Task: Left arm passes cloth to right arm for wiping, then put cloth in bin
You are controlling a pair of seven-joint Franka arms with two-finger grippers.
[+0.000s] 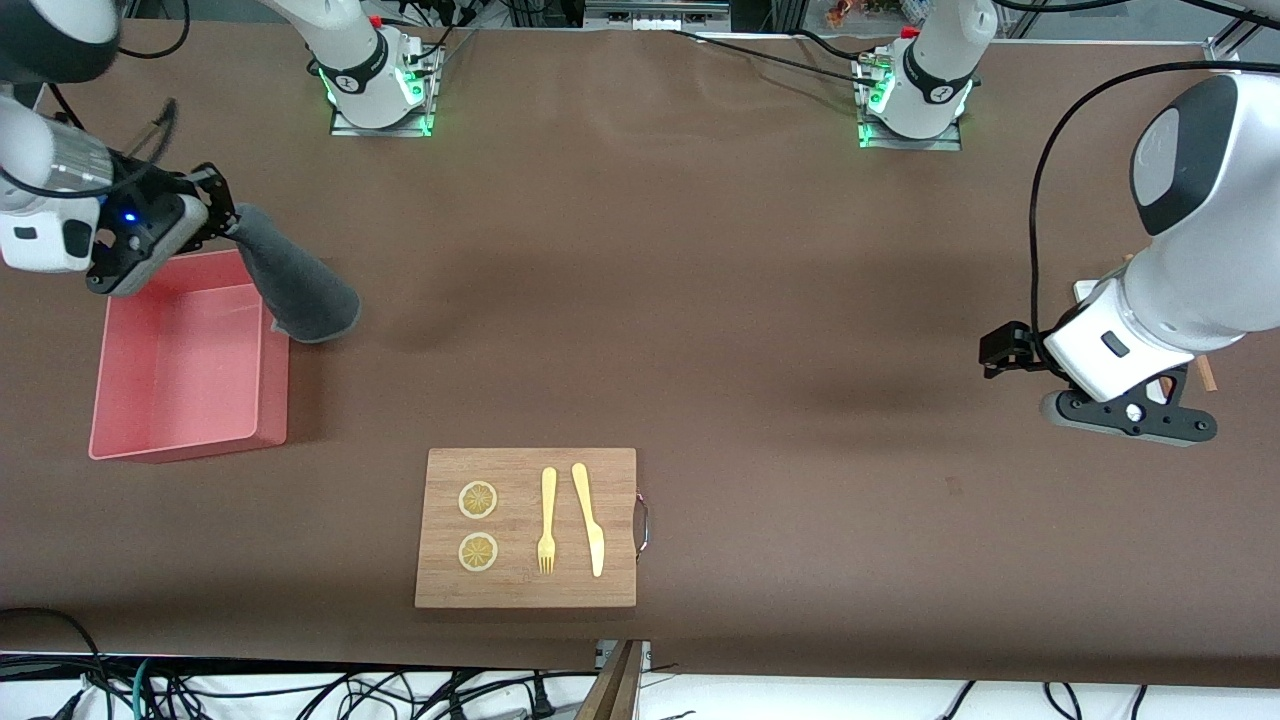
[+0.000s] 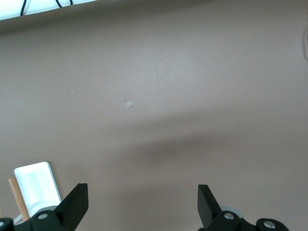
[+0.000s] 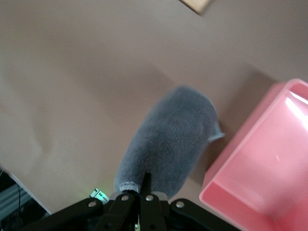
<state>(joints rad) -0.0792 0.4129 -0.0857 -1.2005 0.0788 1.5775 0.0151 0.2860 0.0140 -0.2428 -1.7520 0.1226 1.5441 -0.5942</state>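
Note:
My right gripper (image 1: 228,222) is shut on one end of the dark grey cloth (image 1: 300,290), above the corner of the pink bin (image 1: 190,440) at the right arm's end of the table. The cloth hangs slanted, and its loose end reaches past the bin's wall over the bare table. In the right wrist view the cloth (image 3: 173,139) sticks out from my shut right gripper (image 3: 147,180), beside the bin (image 3: 269,168). Nothing lies in the bin. My left gripper (image 1: 1003,350) waits open over the left arm's end of the table. The left wrist view shows that gripper (image 2: 142,197) with only table between its fingers.
A wooden board (image 1: 527,527) lies near the front edge, carrying two lemon slices (image 1: 478,500), a fork (image 1: 547,520) and a knife (image 1: 588,518). A small white tray (image 2: 36,185) sits under the left arm. Brown cloth covers the table (image 1: 700,300).

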